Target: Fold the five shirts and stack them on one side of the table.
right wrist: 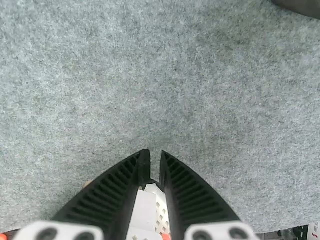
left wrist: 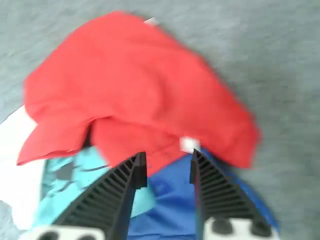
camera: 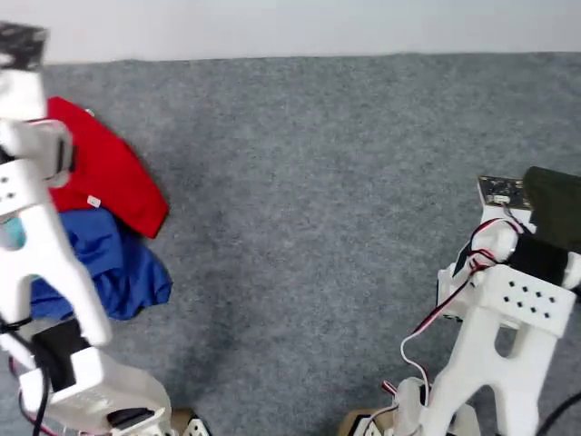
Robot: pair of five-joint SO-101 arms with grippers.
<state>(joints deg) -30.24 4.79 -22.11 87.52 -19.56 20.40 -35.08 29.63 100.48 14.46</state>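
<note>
Where grey felt (camera: 318, 182) meets white wall (camera: 318, 27): left jaws apart, right jaws together.

The counter (camera: 327, 191) is covered in grey, felt-like material with a fuzzy, mottled nap. In the high view it runs from the left edge to the right edge and down to the bottom. A faintly darker patch lies on it at the lower middle. Along the top of that view a pale, plain wall (camera: 309, 25) meets the counter's far edge in a straight, slightly slanted line.
</note>
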